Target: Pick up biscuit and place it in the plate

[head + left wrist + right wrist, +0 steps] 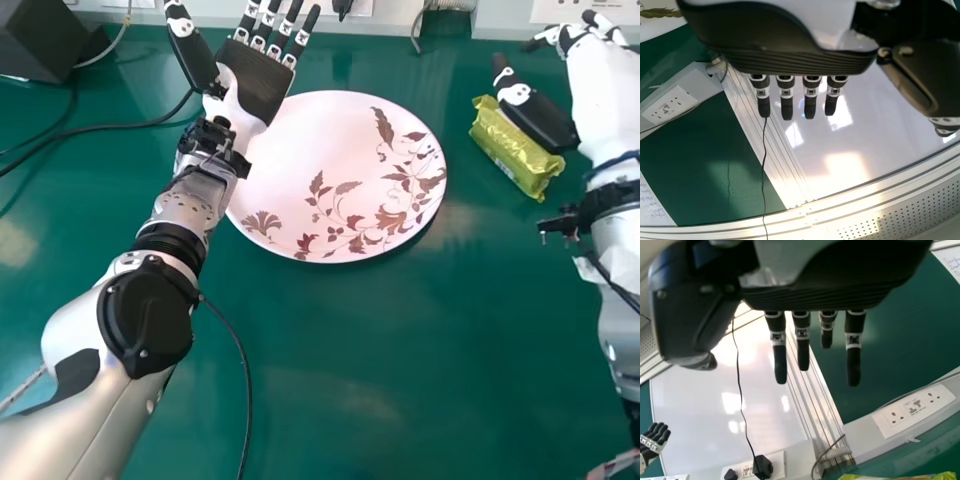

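Robot at the green desk [380,340]: a biscuit in a shiny yellow-green wrapper [512,152] lies at a slant on the desktop, outside the plate and to its right. The robot's right hand [600,78] hangs above it, fingers partly bent with nothing in their hold; the thumb crosses over part of the wrapper, though whether the 2 touch is impossible to tell. The white plate [320,150], 1 broad round dish patterned with reddish-brown leaves, sits near the middle of the far half. Across its left rim, the left hand [255,88] is spread palm up, fingers straight, spaced apart and empty. A black box [38,40] stands at the far left corner, dark cables [110,128] trailing near it.
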You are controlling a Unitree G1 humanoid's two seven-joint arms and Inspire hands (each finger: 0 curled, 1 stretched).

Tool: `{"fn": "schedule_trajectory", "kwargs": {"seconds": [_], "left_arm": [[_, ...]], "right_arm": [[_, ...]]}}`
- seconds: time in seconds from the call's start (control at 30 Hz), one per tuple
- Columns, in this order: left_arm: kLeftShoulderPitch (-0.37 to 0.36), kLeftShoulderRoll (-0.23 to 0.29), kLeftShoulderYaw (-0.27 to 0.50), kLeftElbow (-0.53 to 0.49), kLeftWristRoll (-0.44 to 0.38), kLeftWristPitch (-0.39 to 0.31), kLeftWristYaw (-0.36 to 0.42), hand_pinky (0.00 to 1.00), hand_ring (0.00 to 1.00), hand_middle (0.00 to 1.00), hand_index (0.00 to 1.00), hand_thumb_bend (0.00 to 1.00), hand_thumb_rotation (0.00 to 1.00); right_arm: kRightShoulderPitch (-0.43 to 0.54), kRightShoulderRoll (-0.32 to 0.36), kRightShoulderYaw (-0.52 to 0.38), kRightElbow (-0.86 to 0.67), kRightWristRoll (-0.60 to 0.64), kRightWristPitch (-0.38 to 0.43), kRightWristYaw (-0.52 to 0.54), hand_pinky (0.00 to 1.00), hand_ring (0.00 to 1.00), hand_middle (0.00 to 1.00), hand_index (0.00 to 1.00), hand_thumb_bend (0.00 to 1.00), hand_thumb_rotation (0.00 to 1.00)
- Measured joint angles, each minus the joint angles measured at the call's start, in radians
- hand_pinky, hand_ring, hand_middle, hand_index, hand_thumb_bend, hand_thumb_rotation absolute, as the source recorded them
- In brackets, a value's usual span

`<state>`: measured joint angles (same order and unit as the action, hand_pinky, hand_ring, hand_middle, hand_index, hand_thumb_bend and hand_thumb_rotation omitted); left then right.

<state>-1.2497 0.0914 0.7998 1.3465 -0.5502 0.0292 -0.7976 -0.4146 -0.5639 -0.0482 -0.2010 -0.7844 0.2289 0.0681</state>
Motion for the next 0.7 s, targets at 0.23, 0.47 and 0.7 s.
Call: {"fn": "schedule_trajectory", "kwargs": {"seconds": [0.23,0.47,0.7], "left_arm": [[0.000,0.000,0.000,0.000,0.000,0.000,0.000,0.95,0.98,1.00,1.00,1.00,0.60],[0.000,0.000,-0.001,0.000,0.000,-0.005,0.000,0.97,0.97,1.00,1.00,1.00,0.63],[0.000,0.000,-0.001,0.000,0.000,-0.005,0.004,0.98,0.98,1.00,1.00,1.00,0.62]], "right_arm": [[-0.049,-0.024,0.038,0.025,-0.052,0.045,0.051,0.54,0.81,0.87,0.72,0.70,0.21],[-0.093,-0.046,0.090,0.037,-0.121,0.097,0.130,0.54,0.80,0.87,0.73,0.70,0.22],[-0.124,-0.063,0.132,0.064,-0.177,0.123,0.174,0.54,0.83,0.88,0.73,0.71,0.22]]}}
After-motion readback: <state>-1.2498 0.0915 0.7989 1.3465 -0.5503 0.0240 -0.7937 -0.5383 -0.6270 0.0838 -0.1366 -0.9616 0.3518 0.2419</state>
